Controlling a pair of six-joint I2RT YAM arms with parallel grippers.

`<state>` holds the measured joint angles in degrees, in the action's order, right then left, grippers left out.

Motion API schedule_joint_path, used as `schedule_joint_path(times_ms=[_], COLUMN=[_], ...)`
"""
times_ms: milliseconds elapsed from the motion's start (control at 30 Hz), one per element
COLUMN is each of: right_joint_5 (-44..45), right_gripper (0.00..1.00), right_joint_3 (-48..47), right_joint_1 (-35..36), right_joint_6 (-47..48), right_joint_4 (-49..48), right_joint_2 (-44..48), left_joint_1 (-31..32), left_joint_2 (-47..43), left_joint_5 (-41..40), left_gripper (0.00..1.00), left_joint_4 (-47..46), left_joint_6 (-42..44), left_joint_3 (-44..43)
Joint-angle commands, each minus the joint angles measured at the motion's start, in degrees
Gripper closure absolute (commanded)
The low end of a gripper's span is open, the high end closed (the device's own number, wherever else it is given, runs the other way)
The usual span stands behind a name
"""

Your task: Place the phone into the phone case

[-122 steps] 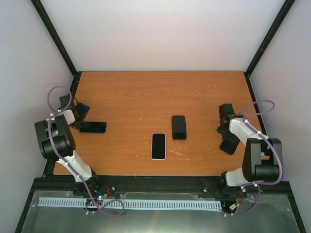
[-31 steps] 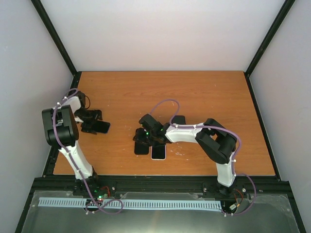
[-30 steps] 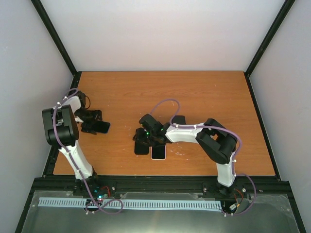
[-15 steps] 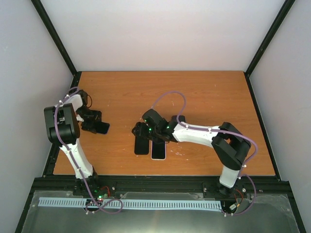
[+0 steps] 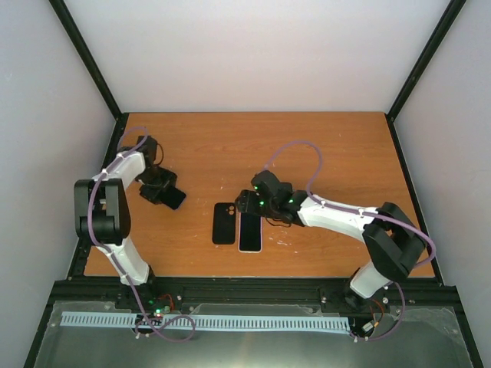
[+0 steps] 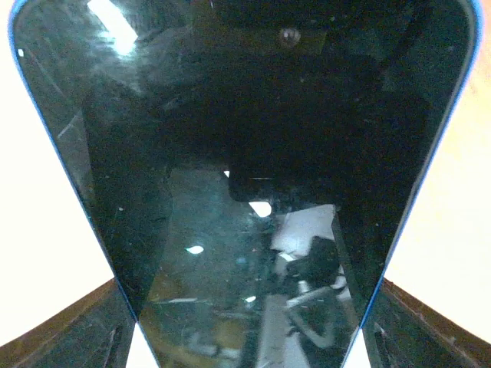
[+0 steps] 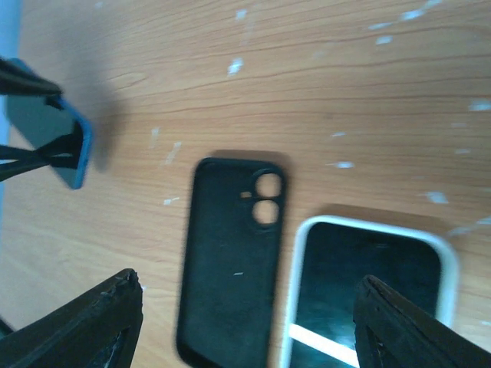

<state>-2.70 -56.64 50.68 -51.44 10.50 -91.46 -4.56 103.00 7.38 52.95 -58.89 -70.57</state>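
Note:
A black phone case (image 5: 223, 223) lies flat on the wooden table, camera holes at its far end. It also shows in the right wrist view (image 7: 230, 261). A white-edged phone (image 5: 250, 231) lies face up just right of it (image 7: 368, 291). My right gripper (image 5: 252, 203) is open and empty, just beyond the far ends of both (image 7: 245, 280). My left gripper (image 5: 159, 190) is shut on a blue-edged phone (image 5: 173, 197) at the table's left. That phone's dark screen (image 6: 245, 153) fills the left wrist view, between my left gripper's (image 6: 249, 307) fingers, and shows small in the right wrist view (image 7: 54, 138).
The wooden table (image 5: 330, 146) is boxed in by white walls and black frame posts (image 5: 84, 61). The right arm (image 5: 345, 218) stretches across the table's middle right. Purple cables loop above both arms.
My right gripper has drawn back to the right, leaving the black case flat beside the white-edged phone. My left gripper has turned the blue-edged phone to a diagonal and shifted it slightly.

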Motion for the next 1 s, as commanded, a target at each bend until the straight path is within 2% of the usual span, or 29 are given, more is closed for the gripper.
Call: schedule_joint_path(times_ms=[0, 400, 533, 967], right_joint_5=[-0.1, 0.5, 0.3, -0.7], right_gripper=[0.26, 0.27, 0.27, 0.27], right_joint_3=[4.6, 10.4, 12.0, 12.8], right_joint_1=[-3.1, -6.6, -7.1, -7.1], right_joint_6=[2.3, 2.0, 1.5, 0.6], right_joint_4=[-2.1, -1.5, -2.4, -3.8], right_joint_2=[4.6, 12.2, 13.2, 12.1], left_joint_1=[6.6, 29.0, 35.8, 41.5], left_joint_2=[-5.8, -17.4, -16.6, -10.9], left_joint_5=[0.0, -1.4, -3.1, -5.1], left_gripper=[0.30, 0.29, 0.31, 0.31], left_joint_4=[-2.4, -5.4, -5.6, -5.9], left_joint_6=[4.8, 9.7, 9.8, 9.8], left_joint_3=[1.4, 6.2, 7.1, 8.6])
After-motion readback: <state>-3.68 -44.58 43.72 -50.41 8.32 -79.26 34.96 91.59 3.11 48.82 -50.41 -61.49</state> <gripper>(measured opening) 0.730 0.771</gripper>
